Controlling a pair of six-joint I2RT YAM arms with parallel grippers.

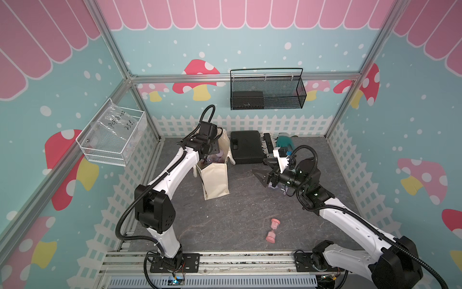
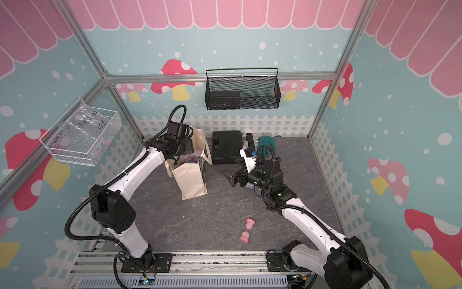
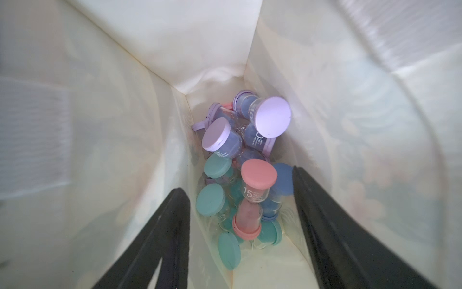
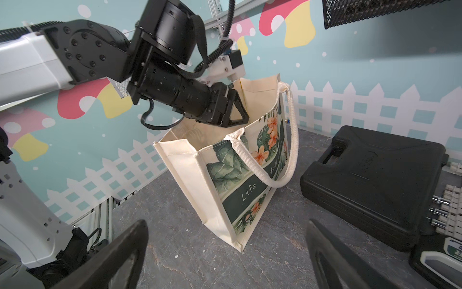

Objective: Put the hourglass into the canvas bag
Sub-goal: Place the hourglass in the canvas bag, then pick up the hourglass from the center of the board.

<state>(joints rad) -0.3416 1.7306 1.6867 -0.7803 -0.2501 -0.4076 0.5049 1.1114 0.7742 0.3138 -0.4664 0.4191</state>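
Hourglass [image 3: 255, 197] with pink caps and the mark 15 lies inside the canvas bag [image 4: 190, 180], on a pile [image 3: 225, 160] of purple, teal and blue ones. Your left gripper [image 3: 238, 182] is inside the bag mouth with its jaws apart, and I see nothing held between them. Take care when you lift out: the fingers are near the soft walls, and if one catches the fabric or a handle [image 4: 292, 140], the bag may tip and spill.

A second pink hourglass [image 1: 273, 230] lies on its side on the table [image 1: 225, 225], well apart from the bag, so I judge that work remains. Your right gripper [image 4: 227, 225] is spread wide and empty, near the bag but not touching it.

Each one is small, with clear glass between two round caps. It should roll easily, and a drop could break it.
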